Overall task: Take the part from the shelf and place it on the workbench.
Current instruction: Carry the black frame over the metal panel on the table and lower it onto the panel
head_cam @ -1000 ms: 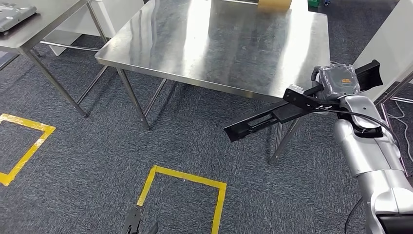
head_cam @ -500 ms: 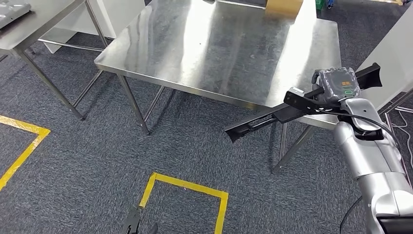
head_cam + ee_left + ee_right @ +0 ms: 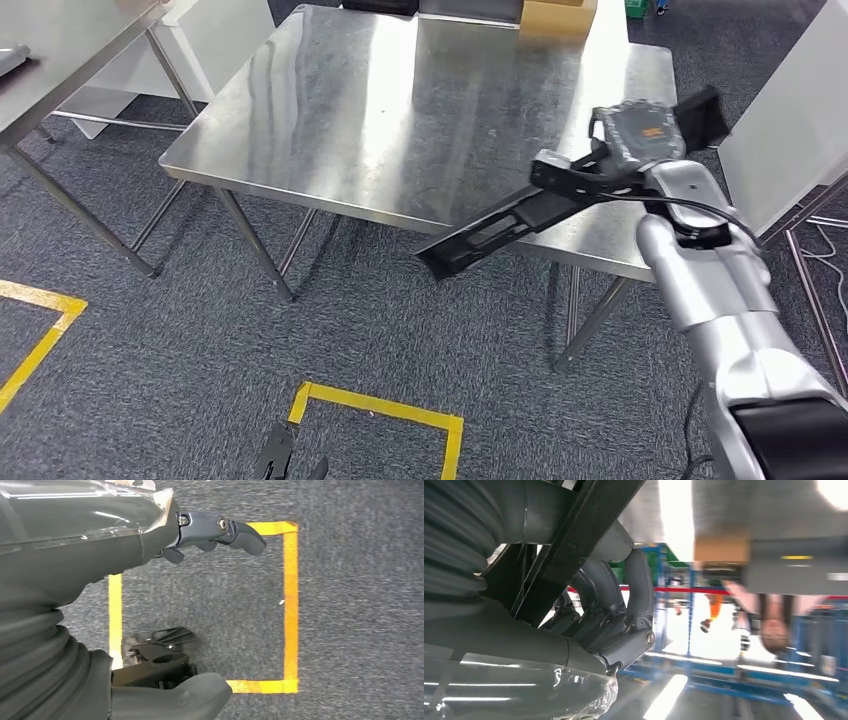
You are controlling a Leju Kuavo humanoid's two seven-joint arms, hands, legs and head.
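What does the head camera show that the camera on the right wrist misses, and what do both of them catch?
The head view alone shows the whole long black part, its free end hanging past the workbench edge, plus yellow floor tape. The right wrist view alone shows a close look at dark fingers wrapped around the part, and blurred blue racks in the background. Both show the right hand gripping the part, and a cardboard box.
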